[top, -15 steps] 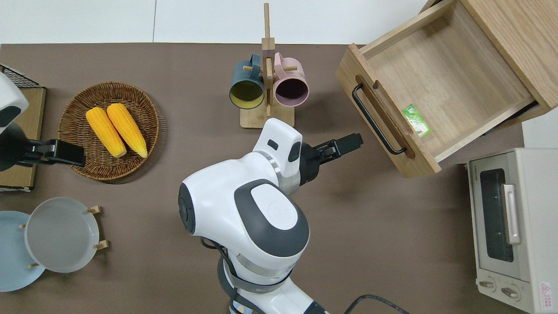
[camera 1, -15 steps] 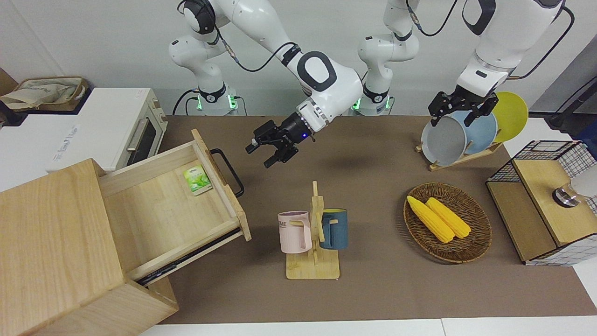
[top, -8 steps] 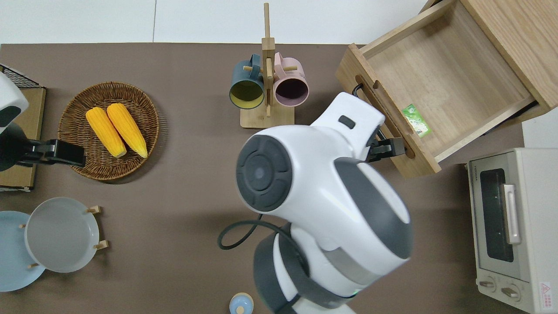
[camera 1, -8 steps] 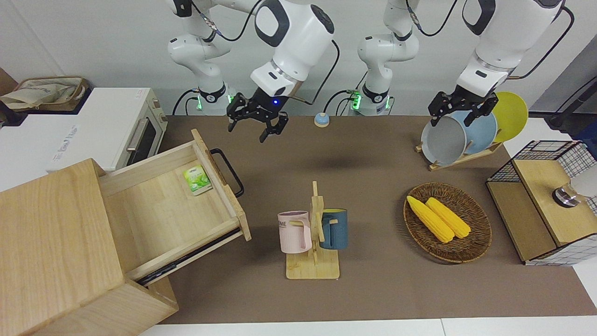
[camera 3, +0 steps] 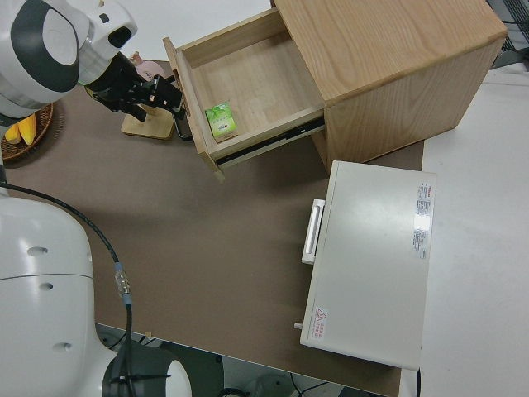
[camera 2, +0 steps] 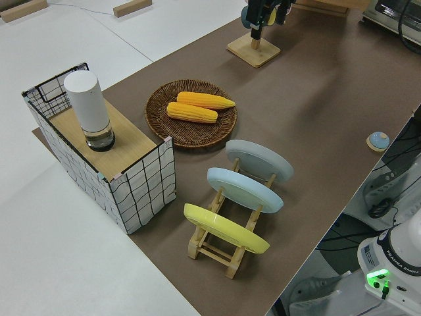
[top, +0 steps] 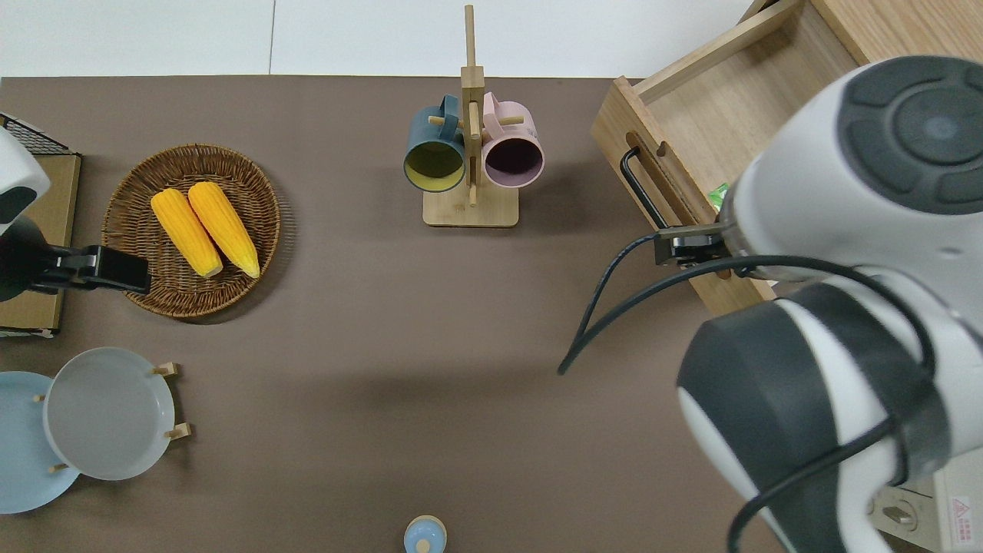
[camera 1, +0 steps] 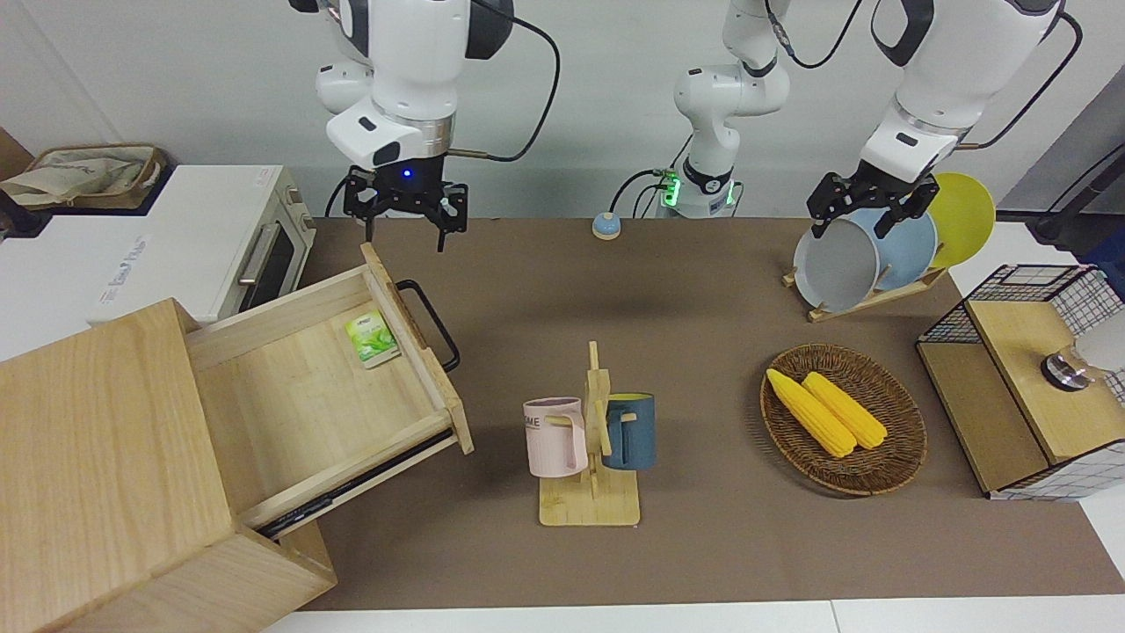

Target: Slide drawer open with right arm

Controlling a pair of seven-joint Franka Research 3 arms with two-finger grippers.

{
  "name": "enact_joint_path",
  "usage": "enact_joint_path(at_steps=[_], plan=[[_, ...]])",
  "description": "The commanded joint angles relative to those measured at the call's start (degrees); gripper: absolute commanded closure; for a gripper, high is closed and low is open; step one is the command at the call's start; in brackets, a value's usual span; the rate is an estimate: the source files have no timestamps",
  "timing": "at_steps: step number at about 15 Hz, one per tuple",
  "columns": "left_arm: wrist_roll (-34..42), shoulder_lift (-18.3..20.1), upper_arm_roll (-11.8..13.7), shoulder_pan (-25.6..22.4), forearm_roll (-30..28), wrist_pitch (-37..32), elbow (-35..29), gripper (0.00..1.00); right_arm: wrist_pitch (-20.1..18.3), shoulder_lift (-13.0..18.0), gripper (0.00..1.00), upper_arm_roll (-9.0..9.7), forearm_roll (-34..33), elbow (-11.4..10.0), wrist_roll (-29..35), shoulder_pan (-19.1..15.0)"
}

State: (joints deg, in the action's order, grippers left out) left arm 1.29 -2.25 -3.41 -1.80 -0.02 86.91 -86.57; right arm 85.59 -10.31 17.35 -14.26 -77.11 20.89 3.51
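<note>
The drawer (camera 1: 325, 387) is sitting pulled well out of the cabinet (camera 1: 105, 475), a green packet (camera 1: 373, 338) inside. The right gripper (camera 1: 404, 230) is hanging spread and empty, clear of the handle (camera 1: 431, 323). The left arm is parked. Judgement: open enough; retreat up and sideways toward the oven, avoiding the handle.
</note>
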Motion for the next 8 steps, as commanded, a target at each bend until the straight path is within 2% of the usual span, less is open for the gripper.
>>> enact_joint_path(at_steps=[1,4,8], plan=[[0.55,-0.65,-0.37,-0.22,0.98,-1.13,1.4,0.01,1.68,1.25,0.017,1.2,8.44,-1.03,-7.42,-7.62],[0.55,-0.65,-0.37,-0.22,0.98,-1.13,1.49,0.01,1.51,1.34,0.017,1.11,11.35,-1.03,-13.67,-11.67],[0.55,-0.65,-0.37,-0.22,0.98,-1.13,1.49,0.01,1.59,0.99,0.017,0.93,11.81,-1.2,-14.13,-13.7]])
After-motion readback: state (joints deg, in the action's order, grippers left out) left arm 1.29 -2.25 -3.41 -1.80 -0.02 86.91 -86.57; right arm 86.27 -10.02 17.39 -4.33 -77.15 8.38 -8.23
